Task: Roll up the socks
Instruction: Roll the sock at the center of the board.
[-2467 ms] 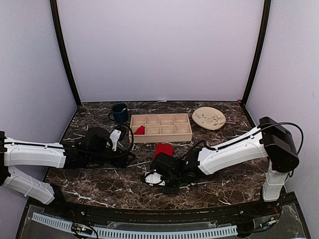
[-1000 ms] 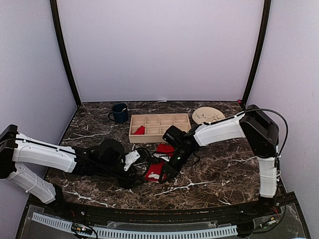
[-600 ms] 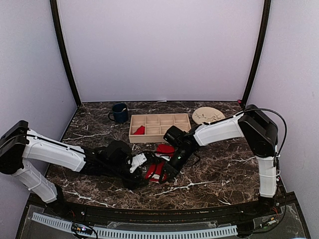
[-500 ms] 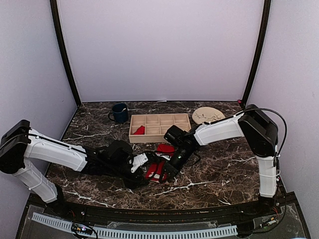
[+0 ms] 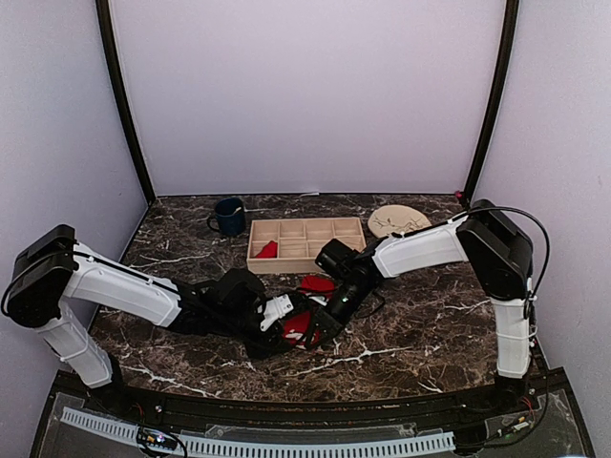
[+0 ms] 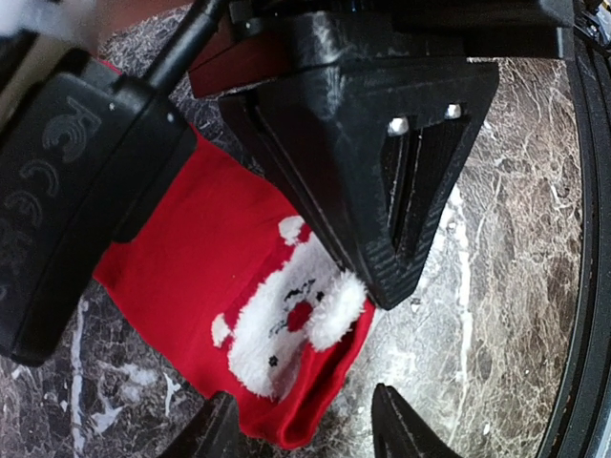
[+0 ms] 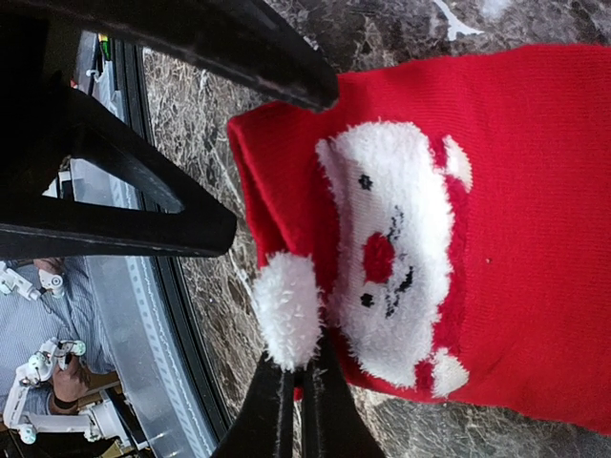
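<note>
A dark marble-patterned desk (image 5: 430,315) with white veins fills the lower half of the overhead view, under pale lilac walls. Near the frame's centre sits a pale wooden tray (image 5: 286,266) divided into compartments. A dark blue mug (image 5: 229,216) stands to its upper left and a round tan plate (image 5: 398,221) to its upper right.

My left arm (image 5: 124,286) lies low, stretched out to the sock (image 5: 302,329) from its left; my left hand (image 6: 305,434) has its fingers apart, one on each side of the sock's edge; my right arm (image 5: 420,250) slopes down to the sock from its far right; my right hand (image 7: 300,374) is pinched tight on the sock's white tuft; both hands sit close together over the sock.
</note>
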### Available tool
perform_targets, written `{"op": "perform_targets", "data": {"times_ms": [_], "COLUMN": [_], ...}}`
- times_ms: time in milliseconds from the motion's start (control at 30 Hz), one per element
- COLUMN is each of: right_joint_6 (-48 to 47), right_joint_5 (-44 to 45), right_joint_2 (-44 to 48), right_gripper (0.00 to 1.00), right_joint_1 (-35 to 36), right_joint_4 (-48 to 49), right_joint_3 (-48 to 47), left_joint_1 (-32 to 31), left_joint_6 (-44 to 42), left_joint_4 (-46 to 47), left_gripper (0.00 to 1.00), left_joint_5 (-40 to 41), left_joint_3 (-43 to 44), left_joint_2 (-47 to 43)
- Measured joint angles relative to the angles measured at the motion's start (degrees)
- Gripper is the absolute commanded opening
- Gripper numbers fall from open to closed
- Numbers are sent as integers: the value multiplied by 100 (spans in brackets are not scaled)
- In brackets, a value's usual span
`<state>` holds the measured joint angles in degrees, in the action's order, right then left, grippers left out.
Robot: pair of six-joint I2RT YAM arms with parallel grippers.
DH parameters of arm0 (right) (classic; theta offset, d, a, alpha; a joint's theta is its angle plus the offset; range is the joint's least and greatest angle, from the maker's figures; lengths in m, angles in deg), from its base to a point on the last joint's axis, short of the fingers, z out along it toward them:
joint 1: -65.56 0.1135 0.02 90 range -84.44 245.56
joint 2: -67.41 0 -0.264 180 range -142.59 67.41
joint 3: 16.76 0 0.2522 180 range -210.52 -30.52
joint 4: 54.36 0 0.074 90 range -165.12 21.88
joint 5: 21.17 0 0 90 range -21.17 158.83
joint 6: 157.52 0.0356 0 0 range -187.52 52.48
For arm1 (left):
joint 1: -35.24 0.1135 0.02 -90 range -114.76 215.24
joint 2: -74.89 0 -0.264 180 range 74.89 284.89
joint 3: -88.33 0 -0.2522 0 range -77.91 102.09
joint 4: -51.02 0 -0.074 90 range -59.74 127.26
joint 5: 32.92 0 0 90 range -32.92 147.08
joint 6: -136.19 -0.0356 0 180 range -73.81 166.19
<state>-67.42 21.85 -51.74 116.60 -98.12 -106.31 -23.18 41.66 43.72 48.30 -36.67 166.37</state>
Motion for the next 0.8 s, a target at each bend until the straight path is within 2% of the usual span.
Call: {"op": "perform_targets", "data": {"times_ms": [267,433,600,800], "right_joint_6": [0,-2,0,0], "right_joint_5": [-74,-98,-103,-103], "right_joint_2": [-22,-85,-129,-160], "right_gripper": [0,0,0,0], "right_joint_1": [-22,-33,-52,-55], "right_joint_4": [0,-7,-9,-9], "right_joint_3": [0,0,0,0], "left_joint_1": [0,0,0,0], "left_joint_6": [-87,-111,-129,-149], "left_joint_4": [35,37,44,63], "left_gripper": [39,37,26,20], "left_joint_5": [-26,-42,-44,-96], "left_joint_3": [0,0,0,0], "left_joint_2": [111,138,136,136]}}
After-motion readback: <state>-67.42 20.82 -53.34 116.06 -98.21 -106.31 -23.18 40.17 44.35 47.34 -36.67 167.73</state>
